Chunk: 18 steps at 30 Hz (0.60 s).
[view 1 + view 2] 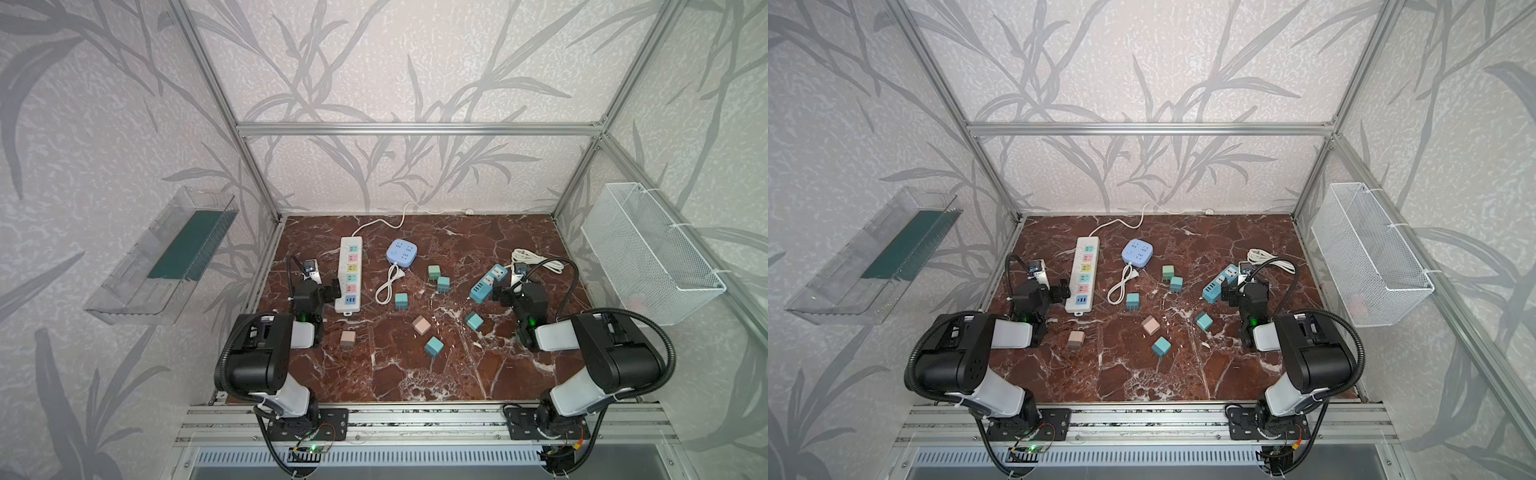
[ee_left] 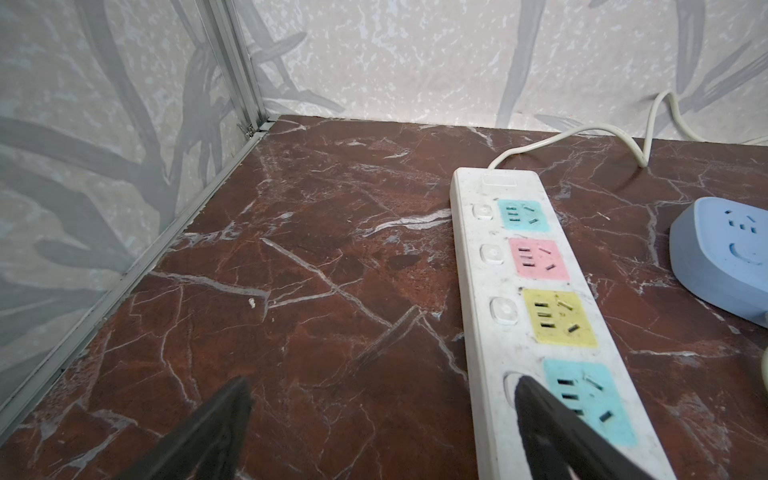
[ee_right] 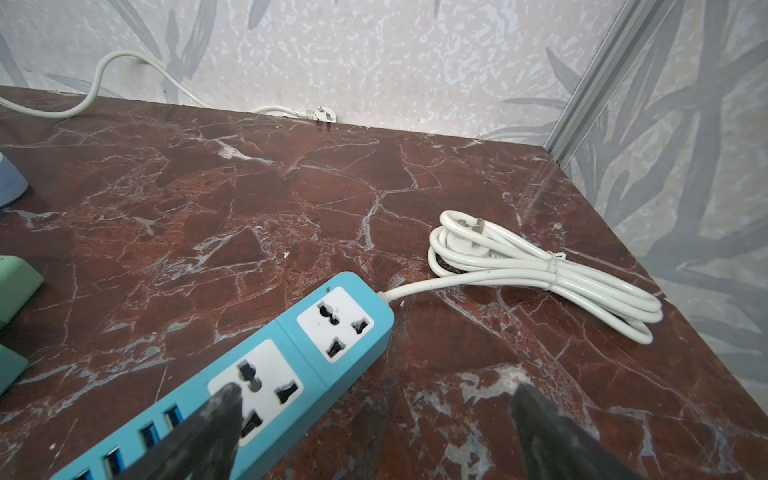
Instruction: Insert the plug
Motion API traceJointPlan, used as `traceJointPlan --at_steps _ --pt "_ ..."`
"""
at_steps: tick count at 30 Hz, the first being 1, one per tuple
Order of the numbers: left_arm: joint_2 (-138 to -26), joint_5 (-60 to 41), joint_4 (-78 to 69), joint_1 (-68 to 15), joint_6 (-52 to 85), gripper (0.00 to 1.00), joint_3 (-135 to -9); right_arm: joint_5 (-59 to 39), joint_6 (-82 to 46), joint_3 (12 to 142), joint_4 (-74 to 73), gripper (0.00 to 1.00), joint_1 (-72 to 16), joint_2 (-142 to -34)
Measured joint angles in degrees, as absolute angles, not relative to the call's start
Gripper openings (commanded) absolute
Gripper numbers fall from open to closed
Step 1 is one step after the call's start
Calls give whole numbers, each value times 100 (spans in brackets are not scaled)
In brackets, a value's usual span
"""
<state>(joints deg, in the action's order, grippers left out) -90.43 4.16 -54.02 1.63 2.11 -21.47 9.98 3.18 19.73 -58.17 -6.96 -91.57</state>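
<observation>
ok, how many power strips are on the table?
3: white strip at left, blue square one at back centre, teal strip at right. None looks hidden.

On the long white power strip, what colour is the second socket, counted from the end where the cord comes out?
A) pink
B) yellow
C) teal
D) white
A: on the white power strip, the pink socket comes second from the cord, between a teal socket and a yellow socket.
</observation>
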Motion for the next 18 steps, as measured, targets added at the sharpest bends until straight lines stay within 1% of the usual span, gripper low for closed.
traceJointPlan --at_steps 10,18 --pt "-9041 419 -5402 163 211 99 -2147 709 375 1981 -5732 99 -696 -9157" --pt "-9043 458 -5402 156 209 99 -2147 668 412 1984 -5708 99 -696 -9157"
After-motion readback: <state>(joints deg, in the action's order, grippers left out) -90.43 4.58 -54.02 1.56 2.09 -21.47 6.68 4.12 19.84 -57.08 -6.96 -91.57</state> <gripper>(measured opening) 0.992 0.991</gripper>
